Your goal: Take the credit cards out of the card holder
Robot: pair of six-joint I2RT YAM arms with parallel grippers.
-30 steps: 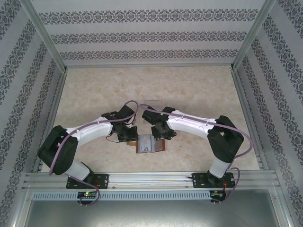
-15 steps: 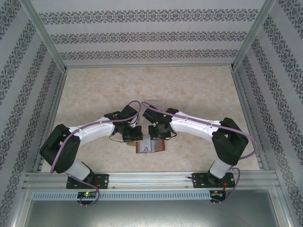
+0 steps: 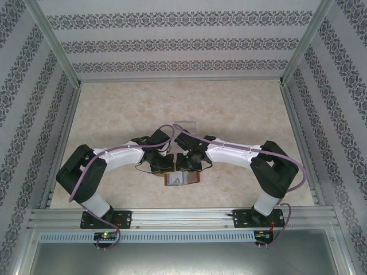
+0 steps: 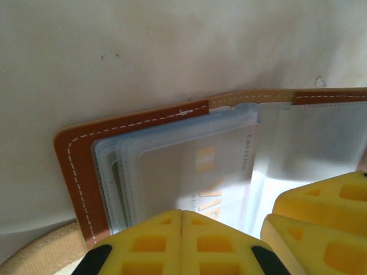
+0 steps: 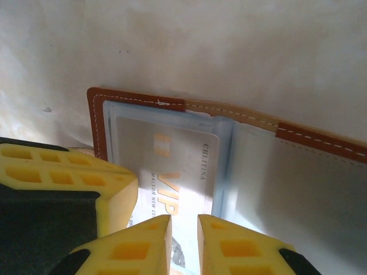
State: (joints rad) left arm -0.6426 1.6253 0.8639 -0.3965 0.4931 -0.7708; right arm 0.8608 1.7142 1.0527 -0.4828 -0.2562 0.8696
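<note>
One VIP credit card (image 5: 172,166) sits pocketed in the open card holder (image 5: 97,120), just ahead of the right gripper (image 5: 183,240). Its fingers show a slim gap, and there's no telling whether they pinch the card. The left gripper (image 4: 180,240), fingers pressed together, seems to pin the holder right beside them. Best bet is for the right to pull flat and straight back.

The reddish-brown leather folding card holder (image 5: 98,123) carries white stitching and grey-blue pockets — around it, marbled beige tabletop (image 3: 229,109). Its pale whitish plastic card (image 5: 172,154) bears orange-gold lettering; the right gripper (image 5: 184,223) has yellow pads.
</note>
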